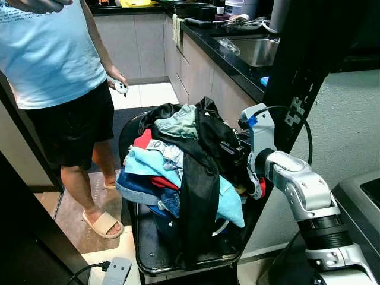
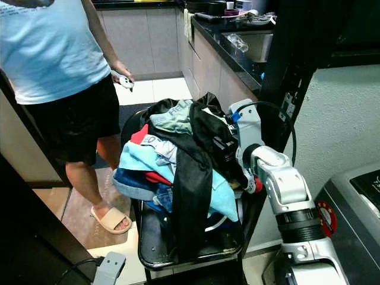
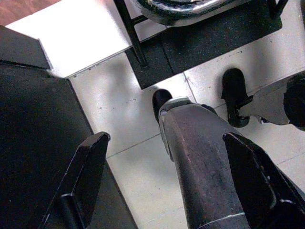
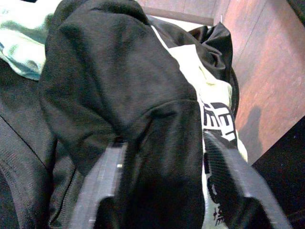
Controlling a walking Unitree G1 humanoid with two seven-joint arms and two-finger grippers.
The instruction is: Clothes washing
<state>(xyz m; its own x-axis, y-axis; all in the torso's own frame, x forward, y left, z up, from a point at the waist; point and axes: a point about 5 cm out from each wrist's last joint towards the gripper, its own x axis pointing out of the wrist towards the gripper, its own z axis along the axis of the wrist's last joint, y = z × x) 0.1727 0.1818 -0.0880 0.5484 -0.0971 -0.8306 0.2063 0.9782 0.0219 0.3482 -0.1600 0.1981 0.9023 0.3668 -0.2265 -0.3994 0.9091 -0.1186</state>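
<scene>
Pickup step: your right claw (image 4: 164, 183) spread around black garment (image 4: 114, 90) on clothes pile (image 1: 178, 172). Next: pinch, lift. Left claw (image 3: 169, 186) idle, spread.

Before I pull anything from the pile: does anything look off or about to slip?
The clothes are heaped far above the black chair, and a long black garment with a light blue one hangs down the front of the pile, so they could slide off. The right gripper has its fingers astride a fold of black cloth. A person stands close by.
</scene>
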